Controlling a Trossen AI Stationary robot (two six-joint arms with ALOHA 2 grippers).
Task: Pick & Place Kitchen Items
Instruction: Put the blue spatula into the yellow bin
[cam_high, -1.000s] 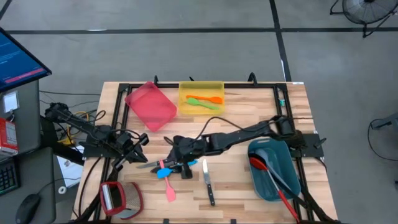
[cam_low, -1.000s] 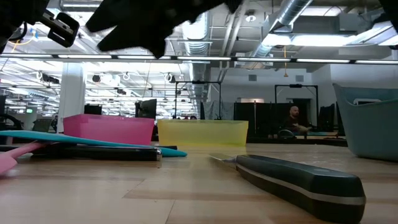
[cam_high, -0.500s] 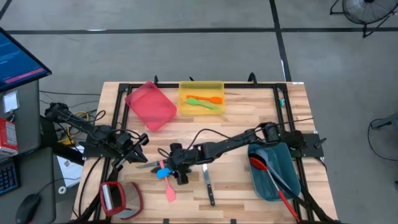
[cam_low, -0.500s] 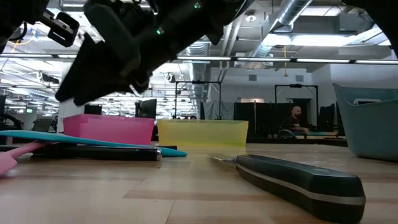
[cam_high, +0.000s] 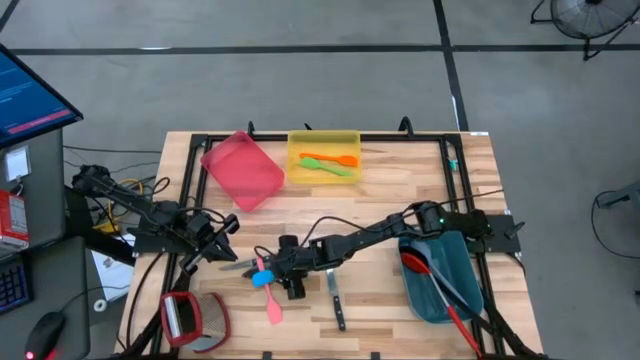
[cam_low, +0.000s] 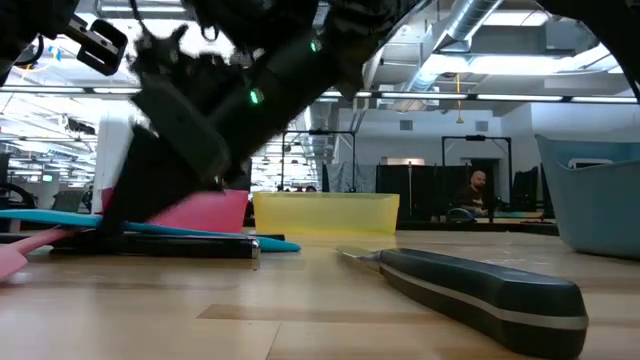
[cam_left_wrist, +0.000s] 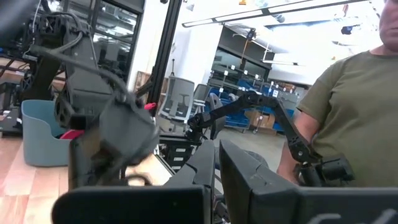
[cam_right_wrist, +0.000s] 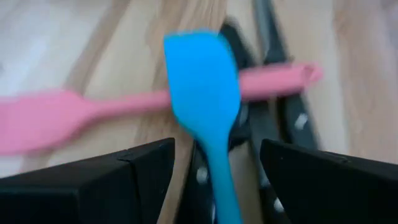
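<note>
Blue spatula (cam_right_wrist: 202, 93): straddled by the right claw (cam_right_wrist: 214, 165), fingers apart. Risk: pink spatula (cam_right_wrist: 56, 115) or knives beneath may be snagged. Left claw (cam_high: 222, 236): closed, empty.

bench (cam_high: 400, 170): pale wood planks, smooth matt grain
blue spatula (cam_right_wrist: 202, 93): soft matt silicone
pink spatula (cam_right_wrist: 74, 115): same matt silicone
black-handled steel knife (cam_low: 480, 295): matt plastic handle, bright steel blade
yellow bin (cam_low: 325, 213): translucent glossy plastic
</note>
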